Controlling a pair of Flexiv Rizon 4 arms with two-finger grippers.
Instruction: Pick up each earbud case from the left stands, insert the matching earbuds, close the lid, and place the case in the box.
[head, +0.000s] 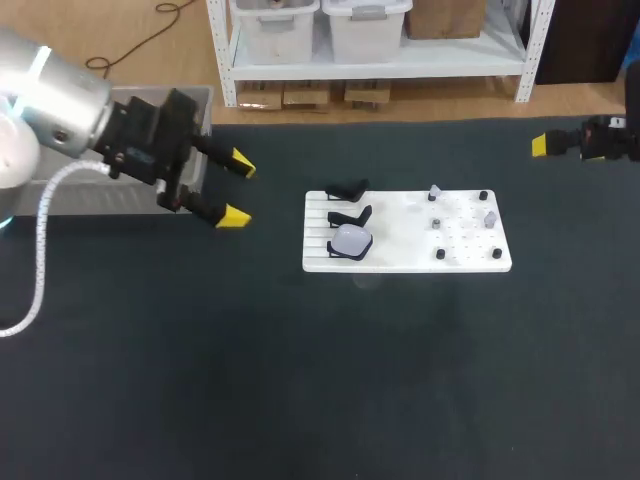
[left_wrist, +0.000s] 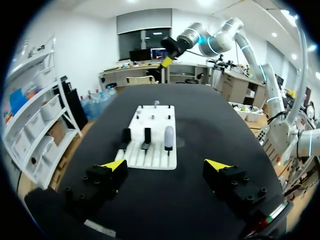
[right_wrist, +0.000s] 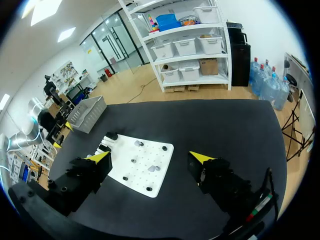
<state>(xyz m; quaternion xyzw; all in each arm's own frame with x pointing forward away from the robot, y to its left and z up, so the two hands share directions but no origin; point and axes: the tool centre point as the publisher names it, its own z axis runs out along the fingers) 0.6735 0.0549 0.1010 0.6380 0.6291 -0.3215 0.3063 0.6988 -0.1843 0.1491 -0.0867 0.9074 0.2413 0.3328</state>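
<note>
A white board (head: 407, 232) lies mid-table. Black stands line its left end. On the nearest stand rests a white earbud case (head: 351, 239), lid shut; the two stands behind it (head: 349, 188) are empty. Small grey earbuds (head: 490, 217) stand among pegs on the board's right half. My left gripper (head: 238, 188) hovers open, left of the board and above the table. In the left wrist view the case (left_wrist: 169, 136) lies well ahead of the open fingers (left_wrist: 167, 165). My right gripper (head: 540, 145) is at the far right and open, with the board (right_wrist: 140, 165) close by on its left.
A grey box (head: 203, 100) sits at the table's far left, behind my left arm; it also shows in the right wrist view as a grey box (right_wrist: 87, 112). Black pegs (head: 483, 195) stand on the board. Dark table surrounds the board.
</note>
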